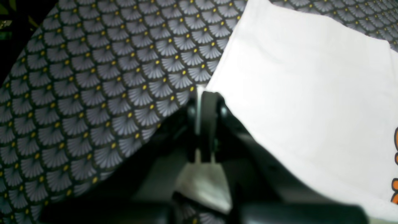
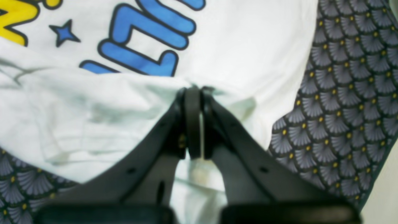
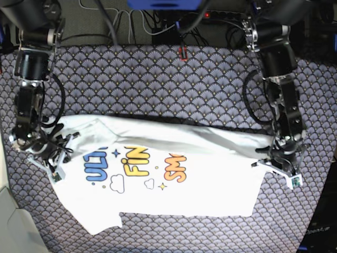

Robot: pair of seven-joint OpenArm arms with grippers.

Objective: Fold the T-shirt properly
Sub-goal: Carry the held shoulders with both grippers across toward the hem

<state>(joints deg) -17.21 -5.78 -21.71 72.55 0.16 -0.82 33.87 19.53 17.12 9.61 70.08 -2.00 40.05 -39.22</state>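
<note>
The white T-shirt point(image 3: 210, 179) lies print-up across the table, with its top edge folded partway down in a long band. Blue, yellow and orange letters show in the base view. My left gripper point(image 3: 267, 155) is at the shirt's right end, shut on a corner of the white cloth point(image 1: 295, 93); the left wrist view shows fabric pinched between the closed fingertips of this gripper point(image 1: 203, 93). My right gripper point(image 3: 59, 141) is at the shirt's left end. It is shut on a bunched fold point(image 2: 93, 109) just below the blue letters, and the right wrist view shows its tips point(image 2: 192, 88) closed.
A grey fan-patterned tablecloth point(image 3: 158, 84) with yellow dots covers the table. Cables point(image 3: 121, 26) and a small red object point(image 3: 182, 52) sit along the far edge. A pale surface point(image 3: 8, 221) borders the table at bottom left.
</note>
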